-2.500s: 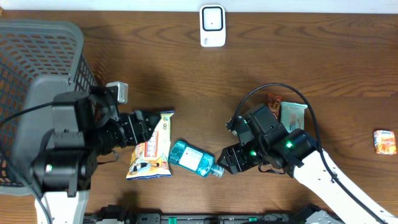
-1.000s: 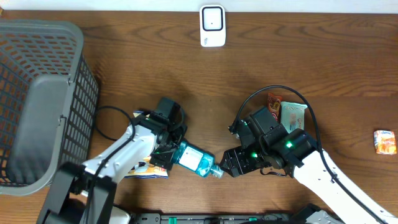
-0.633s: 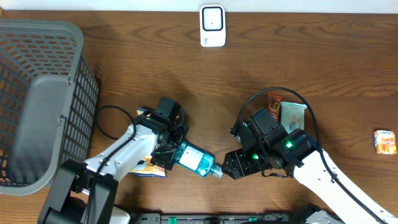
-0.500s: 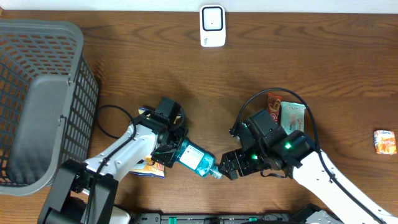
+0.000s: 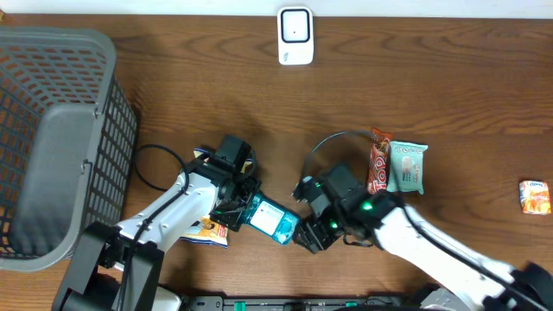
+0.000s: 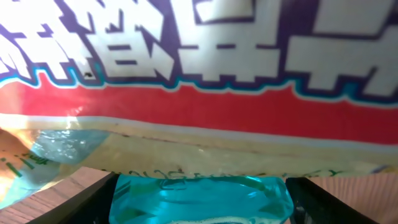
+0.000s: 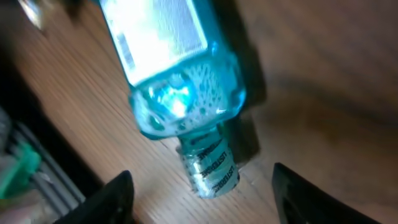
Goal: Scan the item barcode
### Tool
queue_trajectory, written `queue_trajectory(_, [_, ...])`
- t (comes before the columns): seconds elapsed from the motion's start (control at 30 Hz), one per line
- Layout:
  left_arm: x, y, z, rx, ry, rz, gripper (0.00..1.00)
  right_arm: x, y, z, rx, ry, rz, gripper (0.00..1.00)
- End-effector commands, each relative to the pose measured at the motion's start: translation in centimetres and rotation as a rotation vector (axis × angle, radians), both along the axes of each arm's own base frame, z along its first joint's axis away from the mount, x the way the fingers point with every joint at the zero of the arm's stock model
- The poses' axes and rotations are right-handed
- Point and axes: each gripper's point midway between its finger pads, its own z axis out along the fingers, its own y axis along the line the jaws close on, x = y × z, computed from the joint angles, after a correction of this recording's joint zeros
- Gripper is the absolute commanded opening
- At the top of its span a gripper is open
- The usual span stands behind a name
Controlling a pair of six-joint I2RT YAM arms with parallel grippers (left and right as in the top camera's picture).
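The bottle (image 5: pixel 272 221) is lying on its side on the table (image 5: pixel 216 104), near the front edge and between the two arms, well apart from the scanner (image 5: pixel 295 35) that is standing at the far edge. The left gripper (image 6: pixel 199 198) is clasping the bottle's base, and its fingers (image 6: pixel 93 198) are pressing against both sides of the teal plastic. A snack bag (image 6: pixel 199 81) is filling the top of the left wrist view. It is showing big white characters on purple above a red band, but the frame is cutting them off, so they cannot be read. The right gripper (image 7: pixel 202 183) is standing released, its fingers (image 7: pixel 115 199) spread wide on either side of the cap (image 7: pixel 210 165) without touching it. The white label (image 7: pixel 158 31) is glaring and its print is blurred; the print on the cap reads "LISTERINE". Beside the right arm a red pack (image 5: pixel 378 162) is showing white letters resembling "Tops", and it is touching a pale green pack (image 5: pixel 407 168). A basket (image 5: pixel 121 130) is sitting at the left.
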Motion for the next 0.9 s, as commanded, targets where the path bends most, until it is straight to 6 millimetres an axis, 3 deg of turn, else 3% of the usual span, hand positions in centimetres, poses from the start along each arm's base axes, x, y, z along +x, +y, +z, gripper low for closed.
queue_trajectory(0.0, [-0.9, 0.5, -0.7, 0.025, 0.028, -0.010, 0.72, -0.9, -0.7, -2.7, -0.086, 0.010, 0.103, 0.55])
queue_trajectory(0.1, [-0.8, 0.5, -0.7, 0.025, 0.027, -0.010, 0.72, -1.1, -0.9, -4.0, -0.113, 0.041, 0.105, 0.36])
queue_trajectory(0.27, [-0.9, 0.5, -0.7, 0.025, 0.028, -0.010, 0.72, -0.4, -1.4, -4.5, -0.155, 0.013, 0.094, 0.21])
queue_trajectory(0.6, [-0.9, 0.5, -0.7, 0.025, 0.029, -0.010, 0.72, 1.6, 0.3, -3.8, -0.091, -0.078, 0.108, 0.53])
queue_trajectory(0.67, [-0.9, 0.6, -0.7, 0.026, 0.031, -0.010, 0.72, 1.7, 0.4, -3.8, -0.085, -0.098, 0.138, 0.48])
queue_trajectory(0.87, [-1.0, 0.6, -0.7, 0.028, 0.034, -0.010, 0.73, 0.4, -0.7, -4.9, -0.136, -0.039, 0.170, 0.18])
